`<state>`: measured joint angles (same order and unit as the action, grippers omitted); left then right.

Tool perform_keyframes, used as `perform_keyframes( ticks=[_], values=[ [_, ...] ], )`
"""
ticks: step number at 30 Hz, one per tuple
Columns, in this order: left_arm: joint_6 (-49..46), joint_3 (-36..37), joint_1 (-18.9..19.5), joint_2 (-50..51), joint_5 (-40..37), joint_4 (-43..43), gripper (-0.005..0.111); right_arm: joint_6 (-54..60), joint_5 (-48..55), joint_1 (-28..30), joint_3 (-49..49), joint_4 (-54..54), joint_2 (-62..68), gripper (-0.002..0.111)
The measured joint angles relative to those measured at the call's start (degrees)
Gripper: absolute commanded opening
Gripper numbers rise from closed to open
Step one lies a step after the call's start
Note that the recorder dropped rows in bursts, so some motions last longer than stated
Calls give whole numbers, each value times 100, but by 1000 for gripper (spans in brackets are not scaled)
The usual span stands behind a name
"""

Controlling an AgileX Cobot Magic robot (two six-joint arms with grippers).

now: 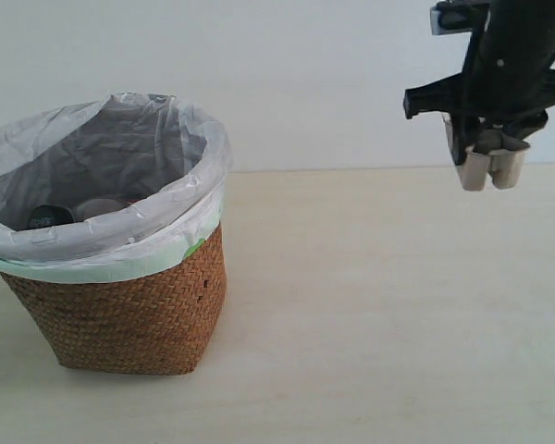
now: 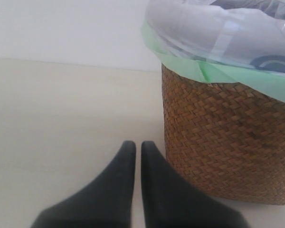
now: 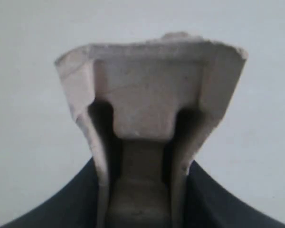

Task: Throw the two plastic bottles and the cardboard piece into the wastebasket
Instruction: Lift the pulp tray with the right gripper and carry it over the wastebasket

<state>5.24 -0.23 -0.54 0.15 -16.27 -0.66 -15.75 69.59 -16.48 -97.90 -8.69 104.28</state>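
Note:
The brown wicker wastebasket point(image 1: 129, 314) with its white plastic liner stands on the table at the left. Inside it a black bottle cap point(image 1: 48, 217) shows, with a clear bottle shape beside it; the green-capped bottle is hidden. High at the upper right, my right gripper point(image 1: 488, 157) hangs shut on the beige cardboard piece point(image 1: 490, 165), which fills the right wrist view point(image 3: 149, 109) between the dark fingers. My left gripper point(image 2: 134, 147) hovers above the table just beside the wastebasket point(image 2: 228, 142), its fingers together with nothing between them.
A pale wooden table point(image 1: 379, 314) spreads to the right of the basket, and a plain white wall stands behind it.

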Motion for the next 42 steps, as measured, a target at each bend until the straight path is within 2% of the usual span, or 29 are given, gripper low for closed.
perform_keyframes(
  ticks=[12, 19, 24, 31, 36, 42],
  values=[
    [0, 0, 0, 0, 0, 0, 4, 566, -1062, 38, 1429, 1029, -1314, 0],
    [0, 0, 0, 0, 0, 0, 4, 1259, -1912, 38, 2442, 2057, -2365, 0],
    [0, 0, 0, 0, 0, 0, 4, 1778, -2649, 38, 2953, 2789, -2647, 0],
    [0, 0, 0, 0, 0, 0, 4, 1911, -3475, 38, 3031, 2873, -2563, 0],
    [0, 0, 0, 0, 0, 0, 4, 1921, -3936, 38, 3031, 2531, -2522, 0],
    [0, 0, 0, 0, 0, 0, 4, 1376, -4120, 13, 3011, 2415, -1920, 0]
  ],
)
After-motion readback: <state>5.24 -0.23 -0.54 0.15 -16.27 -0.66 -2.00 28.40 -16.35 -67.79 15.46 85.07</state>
